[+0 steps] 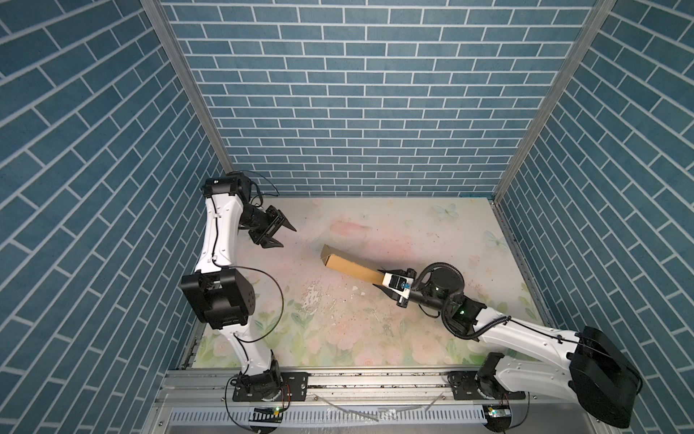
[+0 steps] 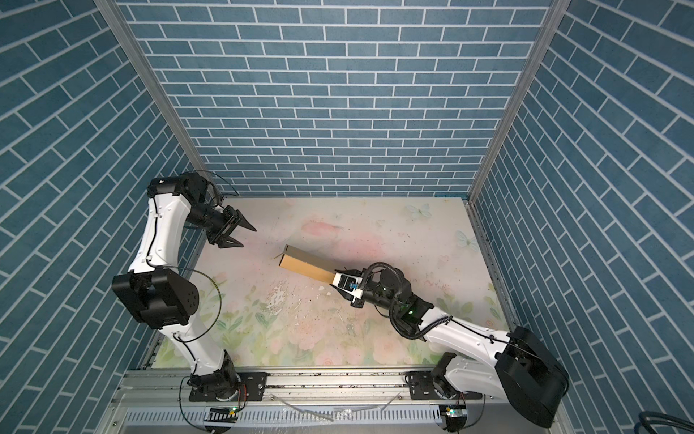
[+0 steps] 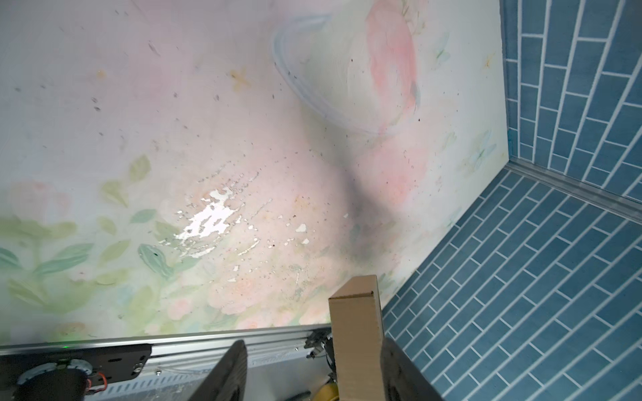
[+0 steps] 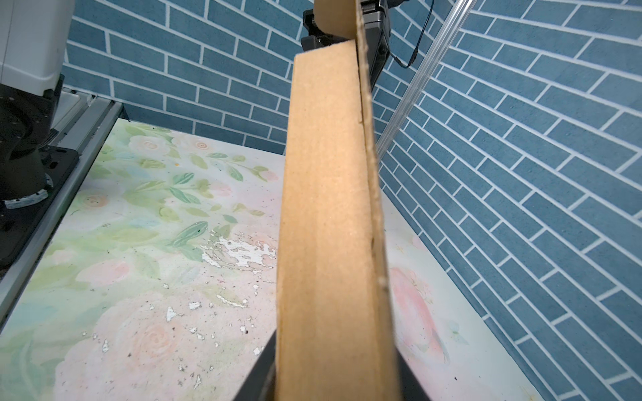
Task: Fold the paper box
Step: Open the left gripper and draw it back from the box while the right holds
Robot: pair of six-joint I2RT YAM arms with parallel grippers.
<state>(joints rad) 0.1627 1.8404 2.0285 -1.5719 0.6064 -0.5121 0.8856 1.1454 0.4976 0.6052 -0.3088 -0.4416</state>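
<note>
Mid-table, and lifted off the surface as far as I can tell: the paper box (image 1: 353,266) is held out edge-on by the right gripper (image 1: 380,279). Its long axis points far-left toward the left gripper (image 1: 287,237).

Right jaws are clamped on the near-right end of the box, one finger on each side. Right wrist view agrees: paper box (image 4: 326,208) fills the gap between the fingers.

Left gripper sits at the far-left of the table (image 1: 375,338), jaws spread, nothing in them. Both top views show a gap between its tips and the box's free end, so it's near but not touching. Left wrist view puts the paper box (image 3: 356,323) between its fingers (image 3: 232,368), but that's only line of sight.

Progress, my read: mostly done.
- It's a slim, closed-looking shape rather than a flat sheet, with walls up and a panel lying along one side.
- The seam down that side looks slightly proud, not fully flush.
- Can't see whether the tabs at the free end are tucked.

Probably left: press or tuck the last flap home, then set the box down.
</note>
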